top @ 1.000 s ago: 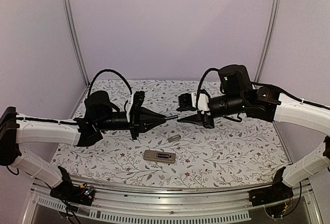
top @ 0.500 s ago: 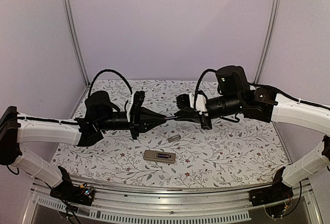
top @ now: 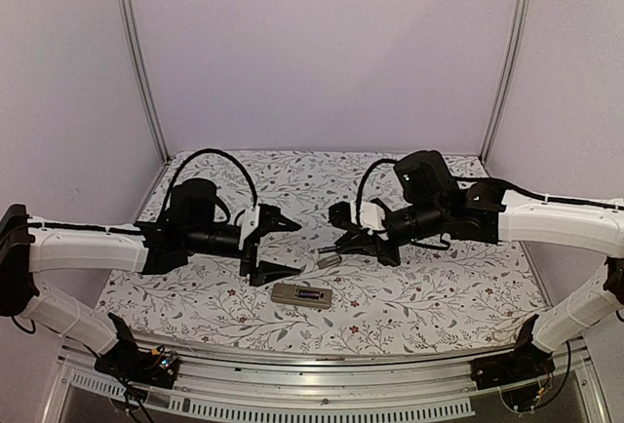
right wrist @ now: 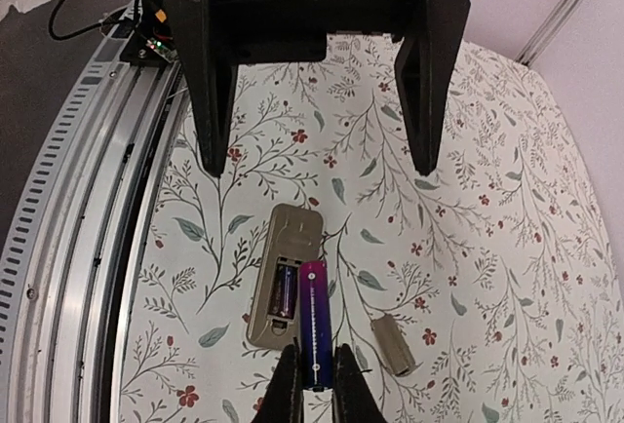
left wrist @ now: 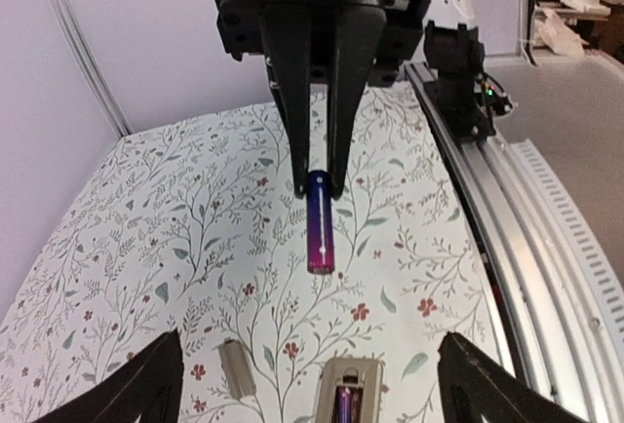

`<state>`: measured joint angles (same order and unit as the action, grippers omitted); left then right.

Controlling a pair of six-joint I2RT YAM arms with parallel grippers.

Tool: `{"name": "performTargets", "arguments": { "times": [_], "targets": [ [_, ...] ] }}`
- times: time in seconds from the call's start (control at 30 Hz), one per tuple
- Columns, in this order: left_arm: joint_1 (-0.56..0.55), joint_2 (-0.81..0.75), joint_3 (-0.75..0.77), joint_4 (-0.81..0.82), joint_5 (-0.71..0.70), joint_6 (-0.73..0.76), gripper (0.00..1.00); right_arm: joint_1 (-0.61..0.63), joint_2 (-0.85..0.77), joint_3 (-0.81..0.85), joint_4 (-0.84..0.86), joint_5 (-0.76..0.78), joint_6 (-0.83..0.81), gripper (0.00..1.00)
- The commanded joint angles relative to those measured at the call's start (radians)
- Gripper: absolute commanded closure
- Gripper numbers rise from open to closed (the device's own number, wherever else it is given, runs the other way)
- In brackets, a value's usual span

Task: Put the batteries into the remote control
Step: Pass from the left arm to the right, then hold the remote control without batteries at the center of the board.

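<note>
Showing, nearest the front rail [top: 322, 376], the remote control [top: 301, 294] back-up, a seated battery [right wrist: 285, 291] in its recess, a grey cover [top: 329, 261] just beyond. Reaching inward from both sides above these, holding the left gripper [top: 297, 245] splayed wide around nothing and clamping the right gripper [top: 341, 244] on one end of the held battery [left wrist: 320, 233], clear of the floral table [top: 439, 291]. Hiding that clamped end between the jaws; cropping one end of the remote control in the left wrist view.

A robot test booth — aluminium rail [top: 312, 389], plain lilac walls [top: 322, 53], floral-cloth table [top: 439, 296].
</note>
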<state>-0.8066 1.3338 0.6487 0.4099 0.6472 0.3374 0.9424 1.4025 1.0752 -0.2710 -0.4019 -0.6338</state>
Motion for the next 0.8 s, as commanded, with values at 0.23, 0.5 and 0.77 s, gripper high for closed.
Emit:
{"name": "performTargets", "arguments": {
  "times": [0.23,0.5,0.77],
  "targets": [
    [0.033,0.162,-0.022,-0.27,-0.052,0.192,0.18,-0.011,0.259,0.002,0.011,0.004,0.307,1.0],
    [0.046,0.224,-0.027,-0.236,-0.065,0.013,0.17,-0.021,0.3,-0.027,0.054,-0.052,0.405,1.0],
    [-0.008,0.319,-0.04,-0.119,-0.288,-0.046,0.0,-0.096,0.249,-0.06,0.073,-0.159,0.379,1.0]
  ]
}}
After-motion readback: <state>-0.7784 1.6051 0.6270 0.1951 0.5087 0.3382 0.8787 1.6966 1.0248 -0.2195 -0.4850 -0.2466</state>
